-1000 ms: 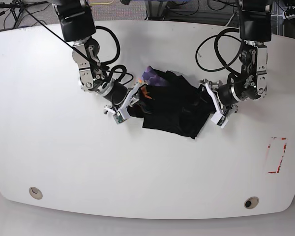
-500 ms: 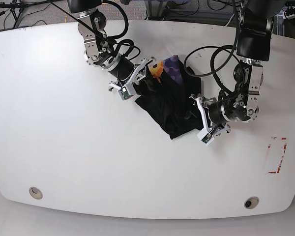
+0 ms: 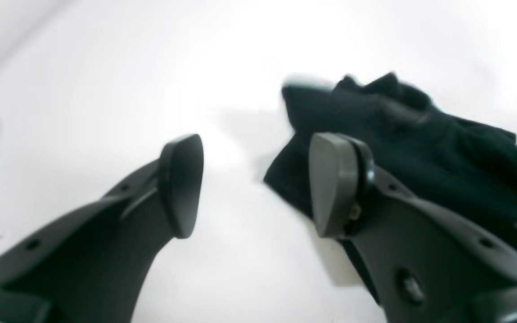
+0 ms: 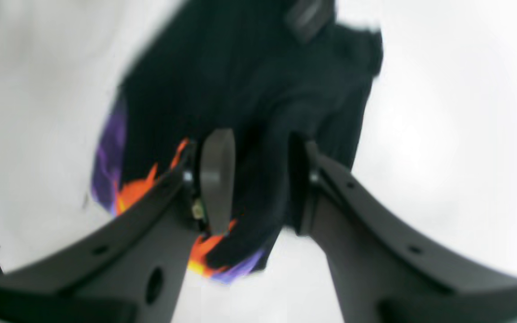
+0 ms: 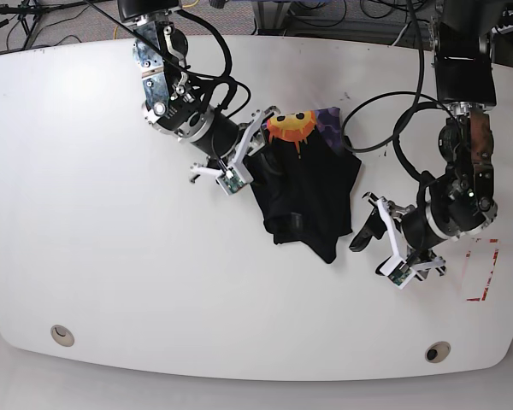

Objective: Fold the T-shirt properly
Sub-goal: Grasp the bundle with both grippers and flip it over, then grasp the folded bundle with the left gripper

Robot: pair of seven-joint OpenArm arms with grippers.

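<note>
On the white surface point(image 5: 94, 256), going left to right in the base view, the right gripper point(image 5: 250, 147) comes first, at about ten o'clock from the middle, its jaws part open and holding nothing. The right wrist view shows black cloth lying below the two fingers point(image 4: 217, 179), with orange and purple print beside them. The T-shirt lies crumpled near the middle of the surface, its printed part at twelve o'clock of the heap and a dark corner trailing toward six. At about four o'clock from the shirt sits the left gripper point(image 5: 392, 242), jaws released and holding nothing, just beside the cloth's edge.
</note>
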